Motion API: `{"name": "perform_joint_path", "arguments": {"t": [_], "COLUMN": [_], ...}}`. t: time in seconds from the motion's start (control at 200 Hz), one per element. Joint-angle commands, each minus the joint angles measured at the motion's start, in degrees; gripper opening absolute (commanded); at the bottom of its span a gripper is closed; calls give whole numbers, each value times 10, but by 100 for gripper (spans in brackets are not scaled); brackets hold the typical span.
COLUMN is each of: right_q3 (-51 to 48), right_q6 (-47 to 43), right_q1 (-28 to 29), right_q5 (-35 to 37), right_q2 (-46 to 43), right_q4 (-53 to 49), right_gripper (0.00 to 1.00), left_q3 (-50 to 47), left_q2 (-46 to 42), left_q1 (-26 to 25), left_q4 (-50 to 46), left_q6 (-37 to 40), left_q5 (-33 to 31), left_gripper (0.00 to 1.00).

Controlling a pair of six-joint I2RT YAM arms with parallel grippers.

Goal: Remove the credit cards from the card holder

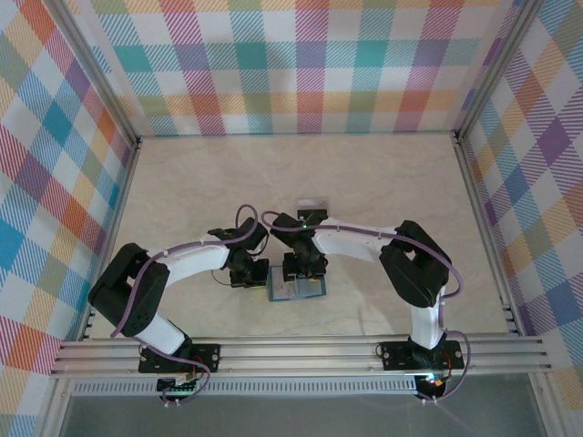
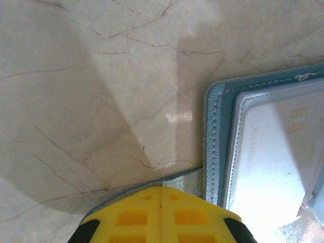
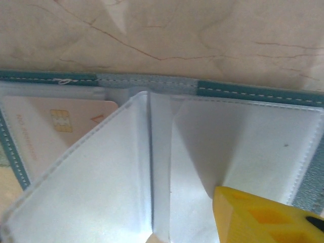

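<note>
The teal card holder (image 1: 284,292) lies open on the table between the two arms. In the left wrist view its stitched teal rim (image 2: 212,147) frames a clear pocket with a pale, gold-chipped credit card (image 2: 273,152) inside. My left gripper (image 2: 162,195) is shut, its yellow tips over the holder's grey side tab (image 2: 187,179). In the right wrist view the card holder (image 3: 243,89) spreads out with white pocket leaves (image 3: 96,172) standing up, and a credit card (image 3: 55,124) sits in the left pocket. My right gripper (image 3: 187,217) is open over the leaves, one yellow finger (image 3: 258,217) at lower right.
A small pale tray-like thing (image 1: 312,201) lies just beyond the grippers. Marble tabletop (image 1: 200,191) stretches to the plaid walls (image 1: 301,64) on three sides. The metal rail (image 1: 301,350) runs along the near edge.
</note>
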Motion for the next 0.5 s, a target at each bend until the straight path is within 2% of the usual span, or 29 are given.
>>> {"name": "perform_joint_path", "arguments": {"t": [0.0,0.495], "right_q3": [1,-55], "right_q6": [-2,-26], "right_q1": [3,-26], "right_q5": [27,78], "right_q2": [-8,-66], "right_q4": [-29,-50], "right_gripper": [54,54], "left_q3": [-7,29], "left_q2": [22,10], "left_q1": [1,-1], "left_q4": [-29,-48], "left_q6": [8,-3], "left_q5": [17,31], "left_gripper": [3,3]}}
